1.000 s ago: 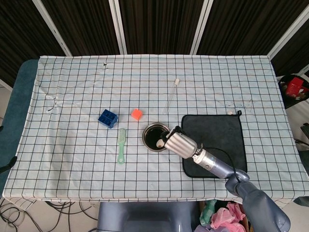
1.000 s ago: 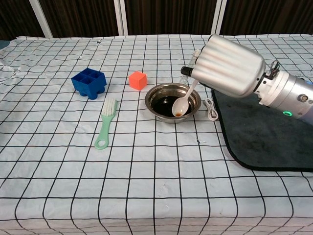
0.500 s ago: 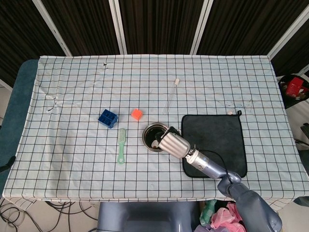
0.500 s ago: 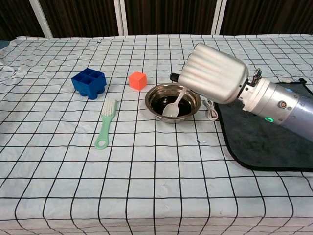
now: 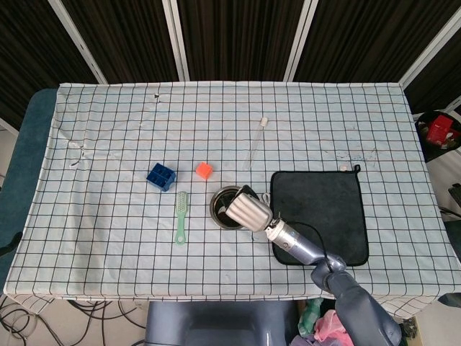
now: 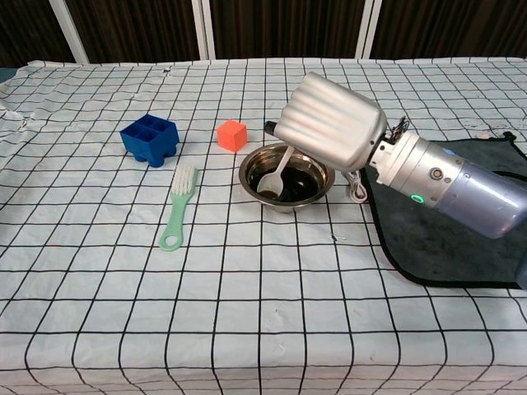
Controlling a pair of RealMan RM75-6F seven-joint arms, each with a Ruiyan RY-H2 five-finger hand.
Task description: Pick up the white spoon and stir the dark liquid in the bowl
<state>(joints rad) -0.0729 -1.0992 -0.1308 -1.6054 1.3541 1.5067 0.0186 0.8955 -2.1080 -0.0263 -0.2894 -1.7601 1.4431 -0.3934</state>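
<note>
Your right hand [image 6: 329, 132] has swept left across the bowl [image 6: 306, 183], carrying the spoon [image 6: 274, 178] to its left side.

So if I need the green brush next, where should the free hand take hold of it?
Grip the green brush by its slim handle, the bare stretch between the bristle head and the looped end nearest the robot. It lies flat, running roughly front to back, so come straight down from above with fingers spanning its narrow width. The left side is open; the bowl and right hand sit to its right.

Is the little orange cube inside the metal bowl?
No, the small orange cube sits on the checked cloth beside the round metal bowl.
</note>
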